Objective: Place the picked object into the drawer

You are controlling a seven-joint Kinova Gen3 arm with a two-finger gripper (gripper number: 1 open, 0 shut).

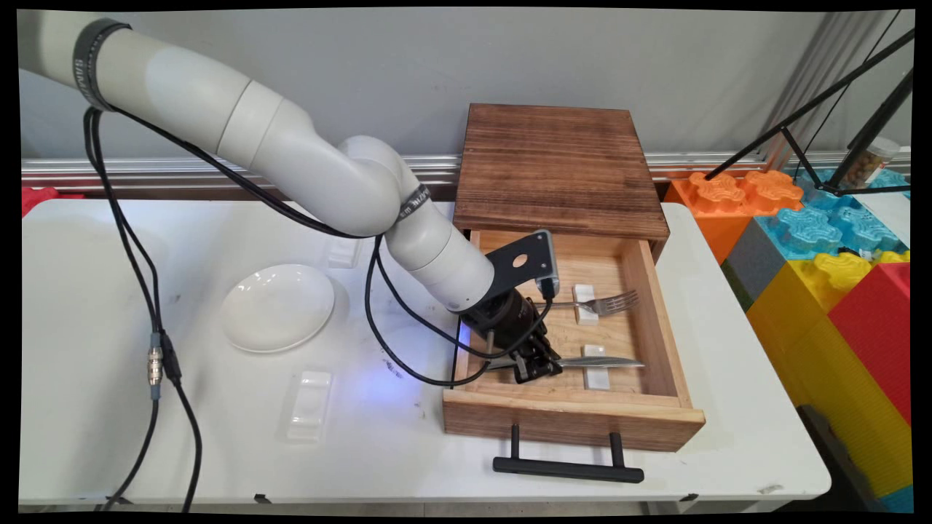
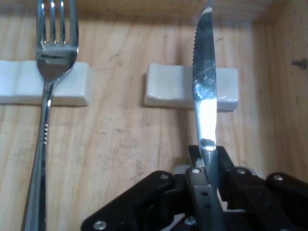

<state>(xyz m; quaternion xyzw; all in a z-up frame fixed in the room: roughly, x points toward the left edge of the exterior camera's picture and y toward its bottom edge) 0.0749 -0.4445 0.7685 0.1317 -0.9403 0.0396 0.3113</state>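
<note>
Hand view: fingers (image 2: 208,159) clamp the knife (image 2: 204,91), blade pointing away across its rest (image 2: 166,91).

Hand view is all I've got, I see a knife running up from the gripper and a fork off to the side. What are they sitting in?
Observer: Both lie in the open wooden drawer of a dark-topped box on the white table; the gripper reaches down into it.
Operator: Where is the knife in the drawer?
Observer: On the rest nearer the drawer's front; the fork lies behind it.
Operator: Anything outside the drawer?
Observer: A white plate left of the drawer, and an empty white rest in front of the plate.
</note>
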